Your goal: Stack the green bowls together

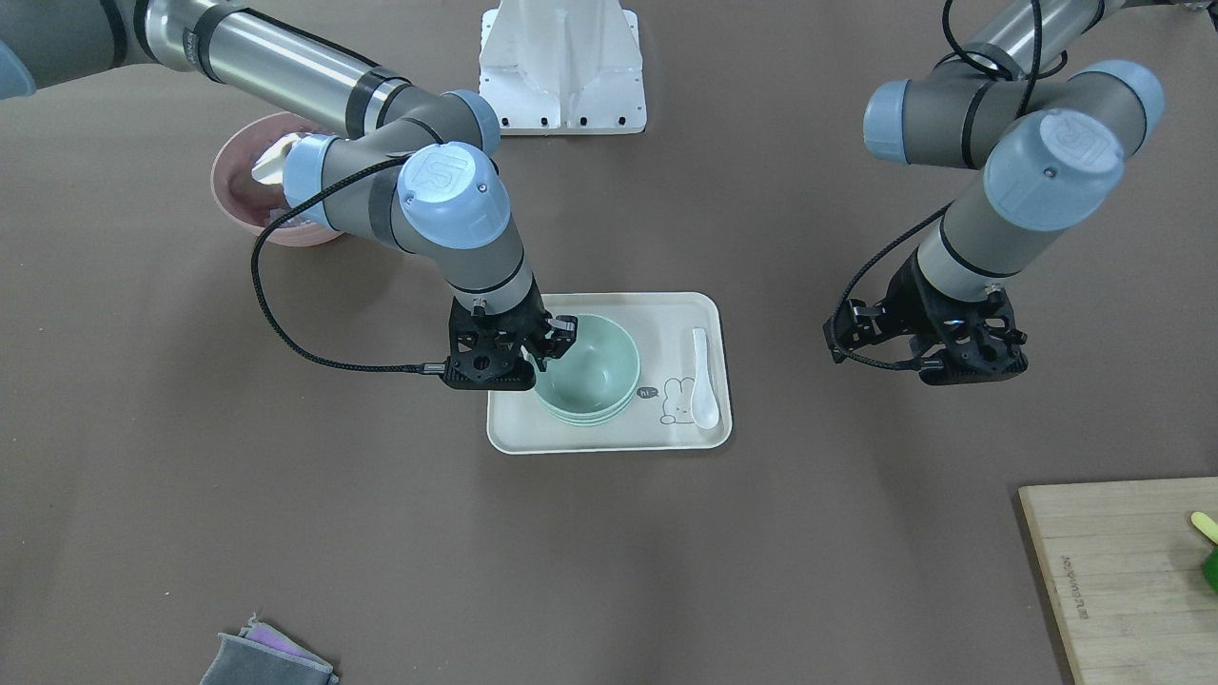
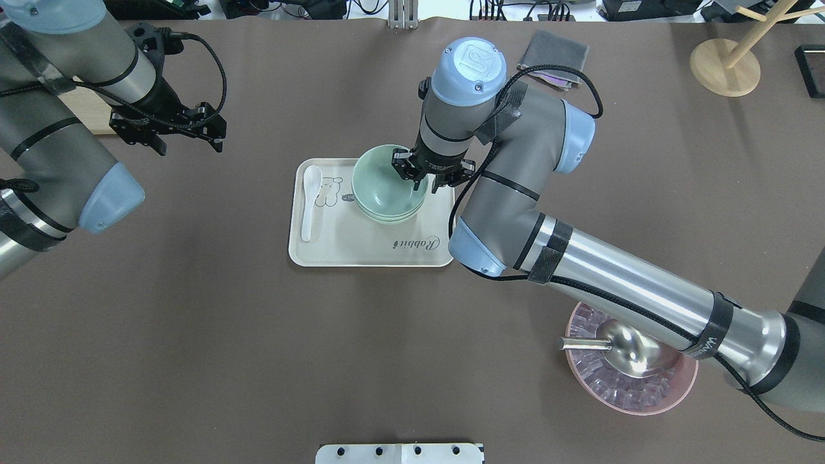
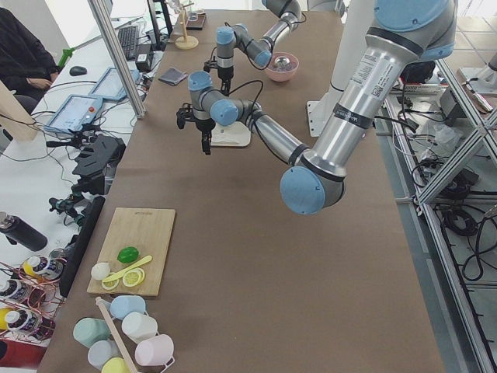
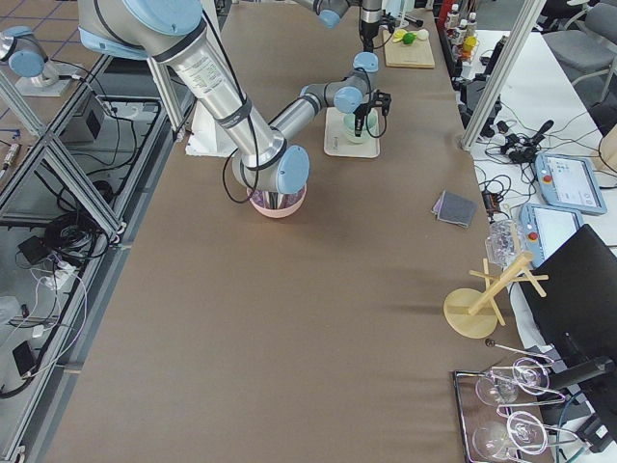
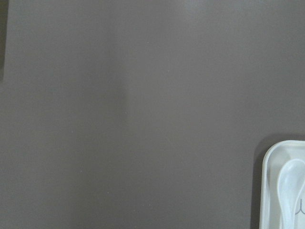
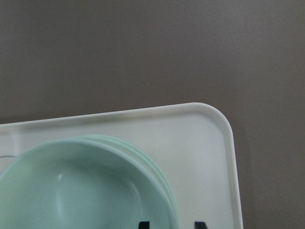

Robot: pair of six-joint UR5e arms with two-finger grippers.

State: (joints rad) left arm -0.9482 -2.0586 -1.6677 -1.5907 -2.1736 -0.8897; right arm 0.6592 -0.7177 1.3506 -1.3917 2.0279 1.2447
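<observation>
Front camera: across the table (image 1: 285, 533), looking steeply down. Overhead: opposite side, looking forward and down. Both share the tray (image 1: 590, 436) and green bowls (image 1: 590, 371). Side cameras: one at each table end, far off. Wrist cameras close: right over bowls and tray corner, left over tray edge.

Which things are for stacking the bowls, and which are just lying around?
For the job: green bowls, stacked on the tray; right gripper at their rim.

Just lying about: white spoon; pink bowl with metal scoop; cutting board; grey cloth.
</observation>
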